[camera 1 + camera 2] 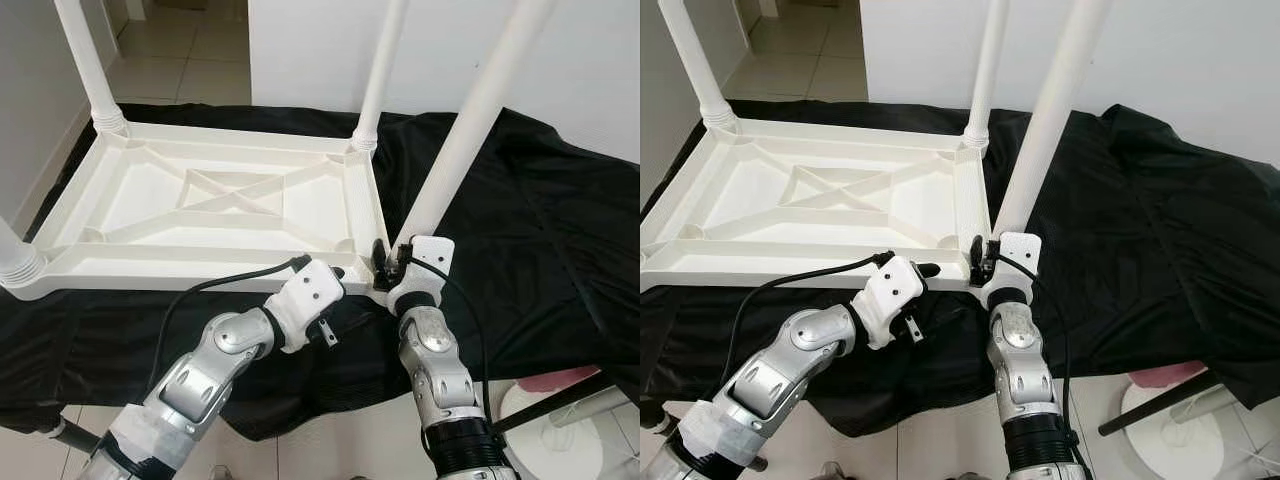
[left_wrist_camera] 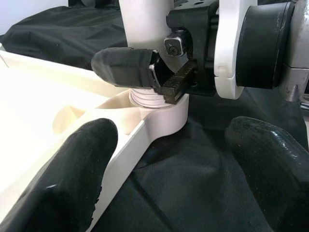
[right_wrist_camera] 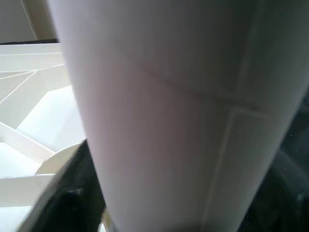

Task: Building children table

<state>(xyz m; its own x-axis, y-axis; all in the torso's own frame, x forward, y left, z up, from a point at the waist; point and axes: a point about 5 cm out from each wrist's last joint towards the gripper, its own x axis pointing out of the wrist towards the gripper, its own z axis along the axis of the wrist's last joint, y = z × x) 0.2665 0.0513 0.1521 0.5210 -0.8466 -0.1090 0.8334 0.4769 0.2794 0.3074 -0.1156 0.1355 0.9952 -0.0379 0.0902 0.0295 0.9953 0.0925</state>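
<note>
The table (image 1: 215, 200), white plastic, lies upside down on a black cloth (image 1: 530, 230), its ribbed underside with a crossed brace facing up. Legs stand in its corners: one at the far left (image 1: 92, 70), one at the far right (image 1: 378, 75), and a near-left one whose ribbed base shows at the picture's edge (image 1: 15, 262). The near-right leg (image 1: 470, 115) rises at a slant from its corner socket.

My right gripper (image 1: 385, 262) is at the foot of that slanted leg, just above the socket. In my left wrist view one of its fingers (image 2: 128, 66) lies across the leg's front, right above the threaded collar where the leg meets the socket. My right wrist view has the leg's white shaft pressed close between the dark fingers, so I am pinching the leg.

My left gripper (image 1: 335, 275) hovers low beside the table's near rim, close to the same corner and just left of my right one. Its fingers (image 2: 72, 179) are spread wide, one over the white rim and the other over the cloth, holding nothing.

White wall stands behind the cloth; tiled floor shows at the far left and below.
</note>
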